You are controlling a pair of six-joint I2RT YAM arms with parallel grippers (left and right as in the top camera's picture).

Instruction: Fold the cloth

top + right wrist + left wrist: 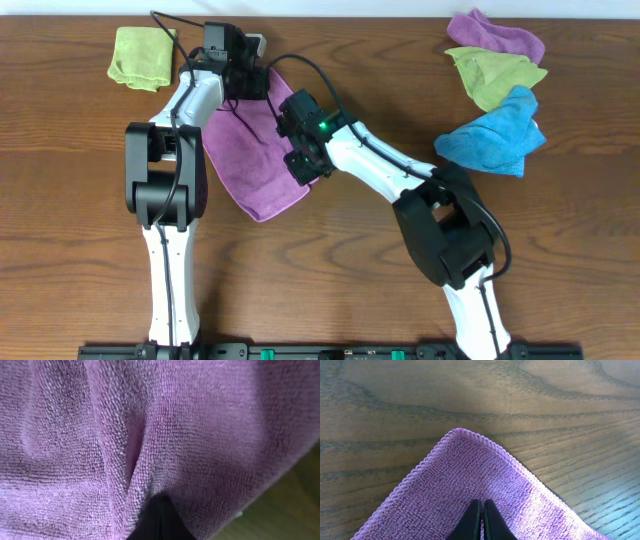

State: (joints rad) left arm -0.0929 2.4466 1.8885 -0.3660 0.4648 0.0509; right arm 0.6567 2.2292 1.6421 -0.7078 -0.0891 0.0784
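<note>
At the far corner our left gripper (481, 504) sits clenched; the cloth (250, 170) runs back toward us, right gripper (159, 499) pinching a ruck midway along.

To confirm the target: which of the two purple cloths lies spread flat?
The mauve cloth in the centre, pinker in tone; the violet cloth at far right lies crumpled.

Left arm (192, 100), right arm (375, 160) over the cloth (250, 165), open table (380, 70) alongside — heaped cloths (495, 80) beyond
</note>
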